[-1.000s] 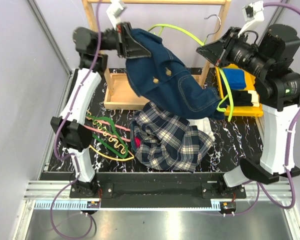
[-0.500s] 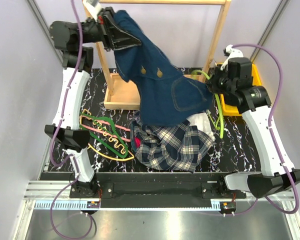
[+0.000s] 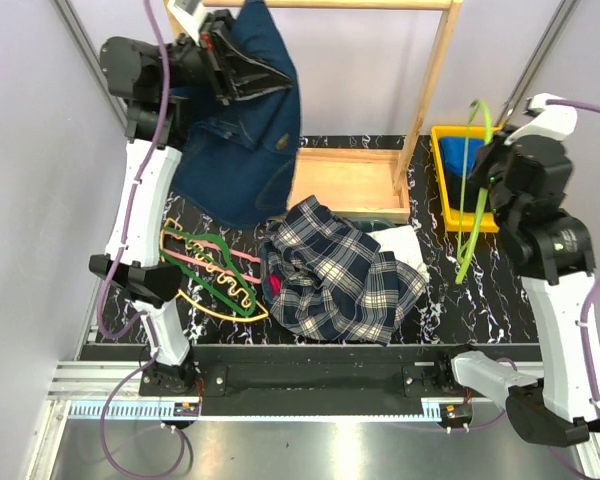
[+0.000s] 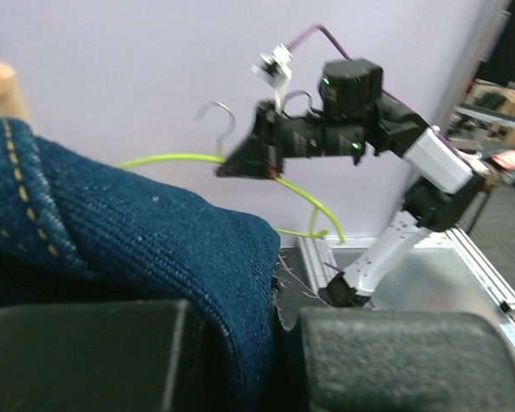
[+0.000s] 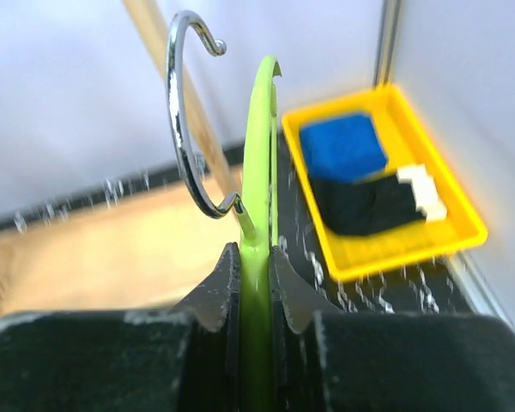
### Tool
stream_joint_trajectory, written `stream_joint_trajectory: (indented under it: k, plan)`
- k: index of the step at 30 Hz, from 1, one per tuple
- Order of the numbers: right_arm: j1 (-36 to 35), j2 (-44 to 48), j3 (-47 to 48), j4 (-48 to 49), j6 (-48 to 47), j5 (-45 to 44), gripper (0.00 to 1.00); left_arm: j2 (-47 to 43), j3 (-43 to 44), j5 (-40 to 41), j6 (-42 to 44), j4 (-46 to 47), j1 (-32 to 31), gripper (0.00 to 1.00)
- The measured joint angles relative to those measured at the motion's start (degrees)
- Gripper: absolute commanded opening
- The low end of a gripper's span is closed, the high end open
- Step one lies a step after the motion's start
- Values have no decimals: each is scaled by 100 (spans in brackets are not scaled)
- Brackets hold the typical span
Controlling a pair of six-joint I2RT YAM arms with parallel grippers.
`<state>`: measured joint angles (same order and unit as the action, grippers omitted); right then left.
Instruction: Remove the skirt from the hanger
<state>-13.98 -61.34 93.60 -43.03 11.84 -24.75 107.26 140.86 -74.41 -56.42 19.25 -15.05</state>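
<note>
We see a dark blue denim garment (image 3: 240, 160) hanging high at the far left, above the black marbled table (image 3: 450, 300). A wooden rack (image 3: 438, 90) stands at the back. On the right, a lime-green hanger (image 3: 473, 215) with a metal hook (image 5: 184, 129) stands nearly upright before a yellow tray (image 3: 438, 160) that holds a blue item (image 5: 343, 146) and a black item (image 5: 365, 206). A pink hanger (image 3: 195, 260) and a pale yellow hanger (image 3: 215, 312) lie at the near left.

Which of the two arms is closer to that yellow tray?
The right. The right gripper, shut on the lime-green hanger, hovers by the yellow tray; the left gripper is far off on the opposite side, raised, holding the denim garment.
</note>
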Motion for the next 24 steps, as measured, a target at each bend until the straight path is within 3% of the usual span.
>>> stream_joint_trajectory:
  k: [7,13,16,20,24]
  plan:
    - [2,133,922,297,-2,-319,0,-74,-267,76,278,-11,-608,0]
    - [7,289,1545,627,0,-330,0,-756,-3224,-31,815,-66,-931,0]
    - [7,380,1672,728,-17,-332,0,-643,-3827,50,2203,-1644,-1145,0]
    - [7,446,1672,776,-94,-339,0,-313,-3906,555,4638,-4229,-1272,0]
    - [7,472,1569,767,-125,-369,0,-343,-4207,1191,6332,-5687,-1182,0]
